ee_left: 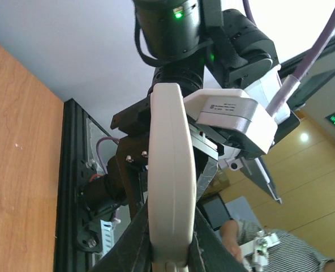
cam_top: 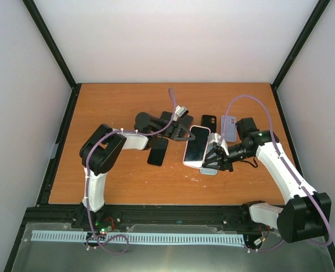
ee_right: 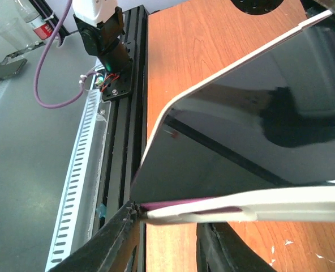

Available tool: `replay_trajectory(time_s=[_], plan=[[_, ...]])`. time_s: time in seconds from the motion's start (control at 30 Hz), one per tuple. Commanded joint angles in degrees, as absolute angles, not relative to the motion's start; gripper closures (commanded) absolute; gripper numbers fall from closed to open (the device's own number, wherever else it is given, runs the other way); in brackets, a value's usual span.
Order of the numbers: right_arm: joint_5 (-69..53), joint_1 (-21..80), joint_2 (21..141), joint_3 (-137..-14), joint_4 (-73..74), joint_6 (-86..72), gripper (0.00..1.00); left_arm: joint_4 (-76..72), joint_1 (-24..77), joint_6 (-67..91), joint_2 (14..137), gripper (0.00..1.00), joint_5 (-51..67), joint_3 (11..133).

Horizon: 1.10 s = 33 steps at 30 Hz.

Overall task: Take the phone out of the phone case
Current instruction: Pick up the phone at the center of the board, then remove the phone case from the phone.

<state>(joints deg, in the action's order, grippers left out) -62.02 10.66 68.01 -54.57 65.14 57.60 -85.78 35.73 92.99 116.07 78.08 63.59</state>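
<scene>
Phone: a black-screened slab phone [cam_top: 197, 144] sits inside the white phone case, its glass facing up and its long axis running away from the arm bases.
Phone case: a white, smooth-edged plastic phone case [ee_left: 168, 170] wraps the phone's rim. In the right wrist view a thin purple line shows between a strip of white rim and the glass at the near corner.
Where it is: near the middle of the table, spanning the gap between the two grippers. It is held clear of the wood.
Left gripper: the left gripper [cam_top: 185, 132] is pressed together on the far end of the white phone case, and the case's edge stands upright between its dark fingers.
Right gripper: the right gripper's fingers stand apart at the near right corner of the white phone case.
Under the right gripper: a pale blue flat case [cam_top: 208, 171] lies on the wood, poking out below the phone's near end.
Other cases: a small black case with a camera opening [cam_top: 209, 122] and a grey-lavender case [cam_top: 228, 128] lie side by side just beyond the phone. Nothing can be seen inside them.
Left of the phone: a black slab handset [cam_top: 158, 151] lies flat, apart from the case.
Surface: an orange-brown wooden table [cam_top: 128, 181].
</scene>
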Motion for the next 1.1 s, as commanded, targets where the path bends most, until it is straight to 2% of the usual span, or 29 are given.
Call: replay_trajectory(time_s=[0.0,0.23,0.43,0.6,0.7,0.83,0.93,1.07], plan=[[-56.23,10.55,69.78,-55.82,57.17,59.95,0.72,-100.71,36.27,107.3,115.97,1.0,79.32,66.27],[-55.08,10.53,71.5,-55.81,55.45,59.08,0.71,-100.11,36.37,107.05,115.03,1.0,79.28,65.8],[-60.64,10.55,73.71,-56.9,54.72,55.13,0.72,-99.49,36.65,106.17,114.81,1.0,79.1,65.6],[-61.92,10.55,74.49,-59.7,67.05,64.12,0.6,-96.72,36.02,102.79,113.78,1.0,78.33,66.0],[-60.83,10.55,71.69,-58.54,70.25,67.0,0.51,-89.37,34.48,94.02,111.2,1.0,76.89,65.62],[-61.08,10.55,66.59,-54.81,68.18,65.01,0.44,-62.67,33.06,69.79,104.42,1.0,72.34,66.0],[-61.77,10.63,65.17,-53.63,65.46,61.18,0.49,-46.21,33.47,56.05,101.27,1.0,69.58,68.18],[-61.19,10.63,65.98,-54.4,62.07,56.94,0.54,-51.26,33.49,59.86,101.81,1.0,72.17,67.69]])
